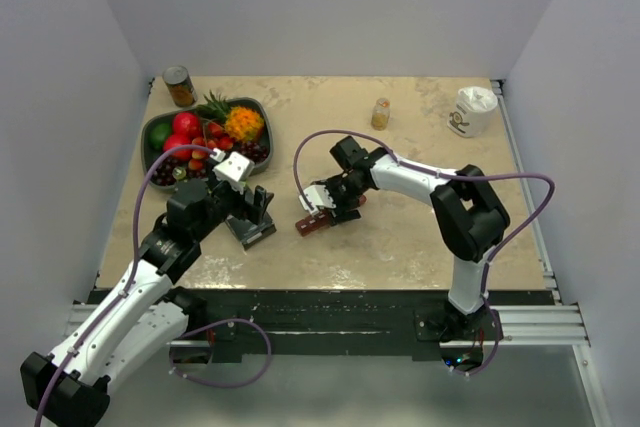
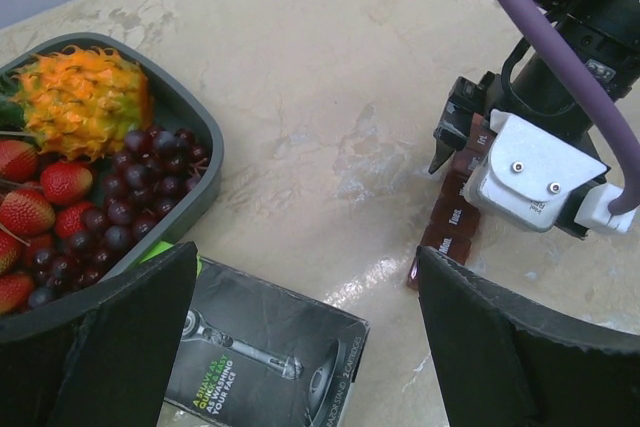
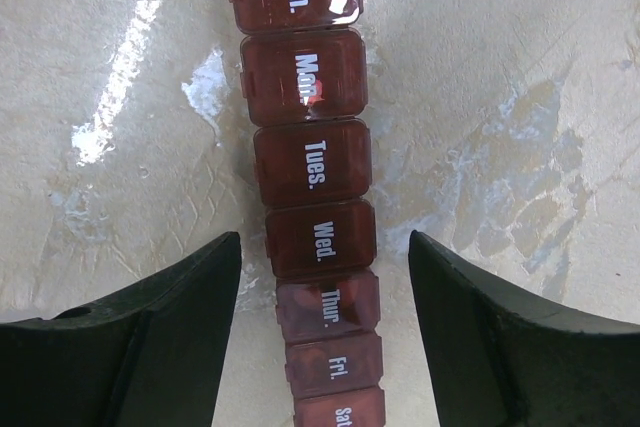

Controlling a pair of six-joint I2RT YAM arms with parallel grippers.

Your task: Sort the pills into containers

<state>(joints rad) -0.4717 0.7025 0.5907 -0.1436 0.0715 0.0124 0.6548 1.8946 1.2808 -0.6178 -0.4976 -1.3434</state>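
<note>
Marbled tabletop (image 1: 400,237): right pincer (image 3: 323,247) open astride the containers (image 3: 310,162), left pincer (image 2: 307,252) open.

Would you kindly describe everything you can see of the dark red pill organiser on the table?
The pill organiser is a long, narrow strip of translucent dark red plastic: seven square lidded compartments in a row, lettered in white from Sun. to Sat. The lids look shut. It lies flat on the beige marbled table. The right end effector straddles it around Wed. and Thur., one finger on each side, with a gap showing between each finger and the strip.
</note>
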